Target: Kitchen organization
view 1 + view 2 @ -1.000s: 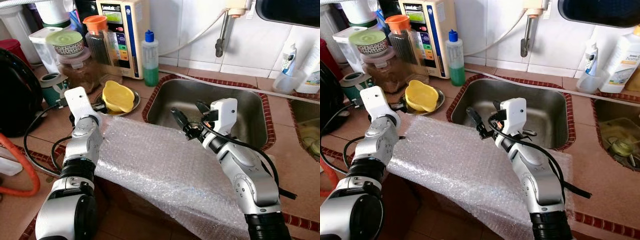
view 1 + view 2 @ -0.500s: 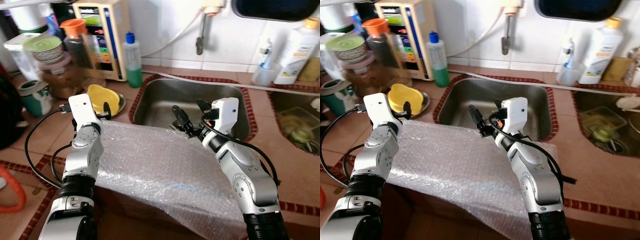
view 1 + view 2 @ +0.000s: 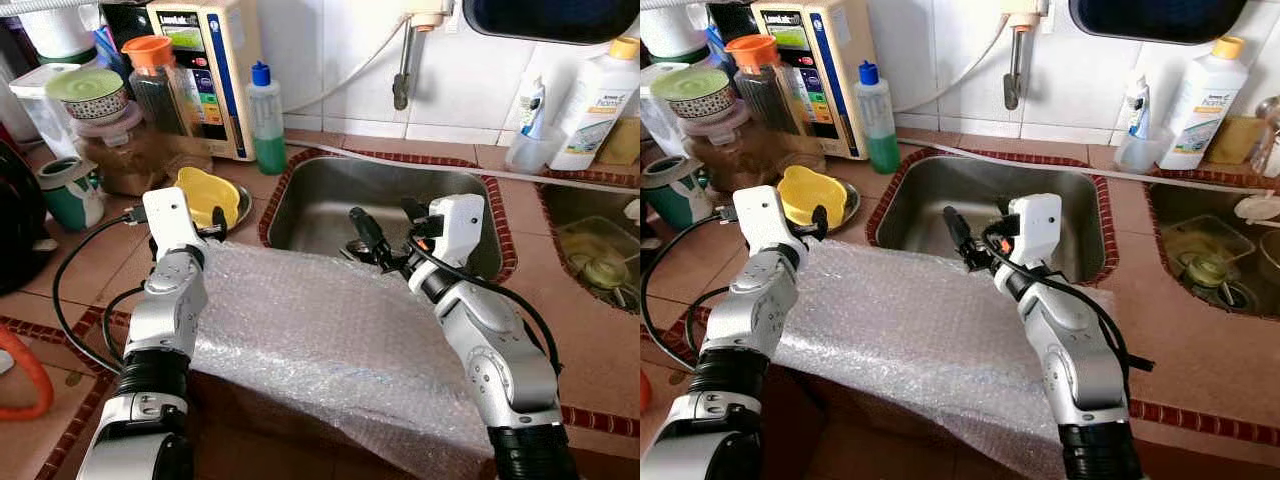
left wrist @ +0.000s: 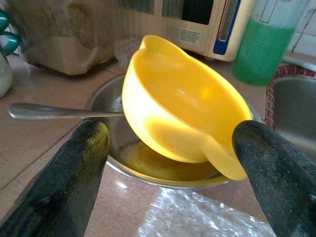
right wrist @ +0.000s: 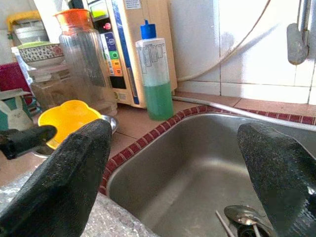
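Left gripper [image 4: 170,148] hovered, fingers spread, before the yellow bowl [image 4: 185,106] in its steel dish [image 4: 123,158]; right gripper [image 3: 385,232], likewise spread, over sink [image 3: 320,200] edge.

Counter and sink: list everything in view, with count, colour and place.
bubble wrap: one, clear, over the counter's front edge
yellow bowl: one, tilted in a steel dish
spoon: one, steel, in that dish
green soap bottle: one, blue cap, left of the sink
white bottle: one, yellow cap, right of the sink
orange-lidded jar: one, back left
left hand: open, before the bowl
right hand: open, above the sink's front edge
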Controlling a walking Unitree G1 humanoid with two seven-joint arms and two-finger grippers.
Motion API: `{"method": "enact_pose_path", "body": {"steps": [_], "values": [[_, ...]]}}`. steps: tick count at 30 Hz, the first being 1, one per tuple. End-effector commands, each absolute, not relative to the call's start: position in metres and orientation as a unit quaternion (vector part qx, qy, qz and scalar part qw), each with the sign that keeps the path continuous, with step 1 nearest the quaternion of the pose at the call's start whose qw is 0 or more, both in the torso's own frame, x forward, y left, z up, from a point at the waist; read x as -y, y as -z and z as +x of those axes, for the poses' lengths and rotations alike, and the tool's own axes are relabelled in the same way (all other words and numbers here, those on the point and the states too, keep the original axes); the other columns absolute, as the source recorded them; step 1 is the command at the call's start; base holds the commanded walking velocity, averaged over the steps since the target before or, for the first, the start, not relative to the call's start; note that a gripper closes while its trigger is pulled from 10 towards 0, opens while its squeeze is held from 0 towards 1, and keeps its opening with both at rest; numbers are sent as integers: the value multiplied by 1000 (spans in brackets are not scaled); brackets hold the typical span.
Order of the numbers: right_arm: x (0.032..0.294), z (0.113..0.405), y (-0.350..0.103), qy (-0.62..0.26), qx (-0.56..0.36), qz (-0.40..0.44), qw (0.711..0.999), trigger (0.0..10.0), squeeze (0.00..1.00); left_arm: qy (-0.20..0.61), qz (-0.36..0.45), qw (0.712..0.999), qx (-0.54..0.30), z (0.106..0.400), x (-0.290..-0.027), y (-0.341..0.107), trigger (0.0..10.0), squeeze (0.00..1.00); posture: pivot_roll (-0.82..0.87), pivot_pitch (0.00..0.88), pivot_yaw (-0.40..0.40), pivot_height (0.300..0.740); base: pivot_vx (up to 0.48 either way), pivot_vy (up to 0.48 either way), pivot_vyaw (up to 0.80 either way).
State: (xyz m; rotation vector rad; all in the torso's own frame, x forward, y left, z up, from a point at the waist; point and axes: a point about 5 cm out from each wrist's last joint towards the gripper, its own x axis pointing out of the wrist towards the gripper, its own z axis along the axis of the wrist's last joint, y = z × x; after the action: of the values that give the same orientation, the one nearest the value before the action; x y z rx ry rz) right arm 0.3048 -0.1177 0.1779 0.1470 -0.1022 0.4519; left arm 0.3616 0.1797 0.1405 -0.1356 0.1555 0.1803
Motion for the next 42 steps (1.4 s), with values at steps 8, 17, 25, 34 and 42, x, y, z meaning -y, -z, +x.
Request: {"method": "enact_pose_path", "body": {"steps": [8, 17, 25, 34, 42], "values": [[113, 306, -180, -227, 55, 74, 969, 10000, 0, -90, -67, 991, -74, 362, -184, -146, 10000, 0, 36, 0, 99, 740, 0, 360, 0], [117, 307, -181, -221, 57, 72, 971, 10000, 0, -80, -51, 993, -65, 362, -182, -148, 10000, 0, 34, 0, 104, 740, 0, 63, 0], [120, 309, -183, -214, 61, 71, 972, 10000, 0, -73, -50, 994, -64, 365, -179, -151, 10000, 0, 32, 0, 103, 740, 0, 0, 0], [123, 311, -186, -197, 70, 59, 976, 10000, 0, -55, -64, 995, -51, 367, -170, -153, 10000, 0, 25, 0, 87, 740, 0, 0, 0], [146, 315, -186, -146, 69, 14, 987, 10000, 0, -65, -138, 986, -66, 359, -158, -129, 10000, 0, -10, 0, 15, 740, 0, 0, 0]]}}
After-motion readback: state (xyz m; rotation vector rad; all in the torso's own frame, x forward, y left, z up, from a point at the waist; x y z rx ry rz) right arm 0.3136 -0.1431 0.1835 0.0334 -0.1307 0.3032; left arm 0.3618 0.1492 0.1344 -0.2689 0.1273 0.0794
